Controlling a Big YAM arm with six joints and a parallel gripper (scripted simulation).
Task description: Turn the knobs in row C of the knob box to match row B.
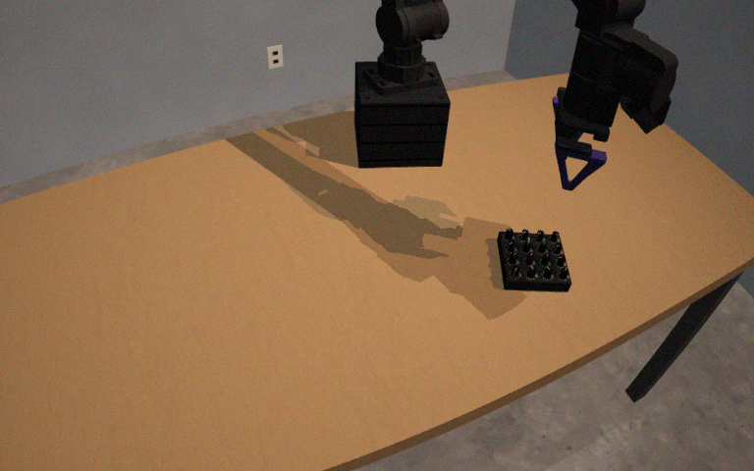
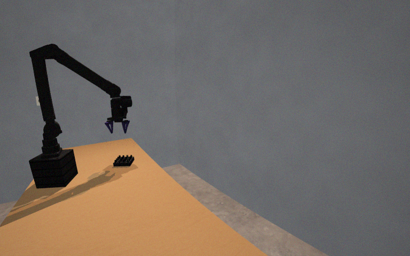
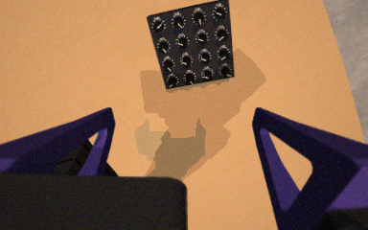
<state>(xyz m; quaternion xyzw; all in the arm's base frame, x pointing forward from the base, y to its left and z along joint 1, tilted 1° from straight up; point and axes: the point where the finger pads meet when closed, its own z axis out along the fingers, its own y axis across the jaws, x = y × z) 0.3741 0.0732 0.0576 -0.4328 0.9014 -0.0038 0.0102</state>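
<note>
The black knob box (image 1: 534, 287) (image 2: 121, 164) (image 3: 191, 29) stands on the table (image 1: 249, 333) (image 2: 120, 211) (image 3: 72, 57) with four rows of four knobs. In the wrist view it lies at the top, slightly turned. The white lines show small there. In the second row from the top of that view, the leftmost knob (image 3: 163, 45) has its line toward the lower right. In the third row, the leftmost knob (image 3: 168, 63) has a similar line. The printed names are too small to read. My gripper (image 2: 118, 133) (image 3: 183, 115) is open and empty, above the table and off to one side of the box.
The arm's black base block (image 1: 401, 132) (image 2: 54, 172) stands at the table's back edge. The arm's shadow (image 1: 383, 216) reaches across the table to the box. The table's edge (image 1: 500, 392) runs beyond the box, with a wall outlet (image 1: 275, 56) behind the table.
</note>
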